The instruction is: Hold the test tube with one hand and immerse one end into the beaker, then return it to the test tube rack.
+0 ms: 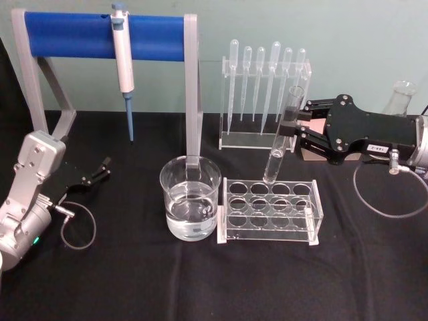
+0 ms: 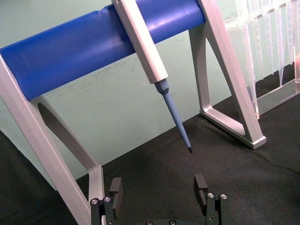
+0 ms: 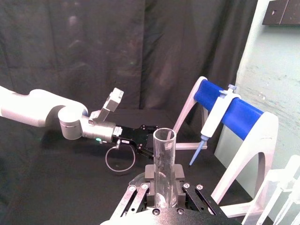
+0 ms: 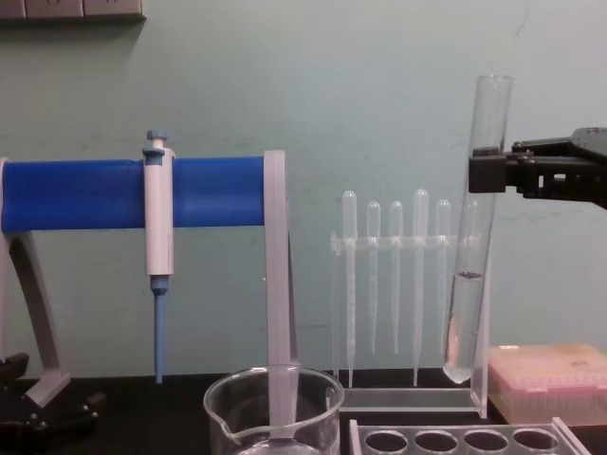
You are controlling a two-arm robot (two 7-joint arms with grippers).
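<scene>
The right gripper [image 1: 289, 127] reaches in from the right of the rack [image 1: 267, 208] and is clenched on the tube [image 1: 276, 160], gripping it above its middle. The tube hangs clear above the rack's rear row of holes. It is tilted, with its open rim leaning back and to the right and its round bottom lowest. In the chest view the tube [image 4: 469, 284] has its bottom well above the rack [image 4: 455, 441], and the gripper [image 4: 486, 173] clamps it near the top.

The beaker [image 1: 190, 197], partly filled with clear liquid, stands just beside the rack's left end on the black table [image 1: 134, 281]. Directly behind the beaker, left-rear of the rack, rises the right post of a grey stand [image 1: 192, 87] with a blue bar. A blue-tipped pipette [image 1: 123, 63] hangs from that bar, farther left.

Behind the rack, close behind the tube, is a clear holder of plastic droppers [image 1: 264, 100]. A pink box [image 4: 550, 379] lies right-rear of the rack, behind the gripper, and a flask [image 1: 401, 100] stands farther right.

The left gripper [image 1: 100, 170] rests on the table well to the left of the rack, past the beaker. Its fingers [image 2: 116, 187] are spread and hold nothing.
</scene>
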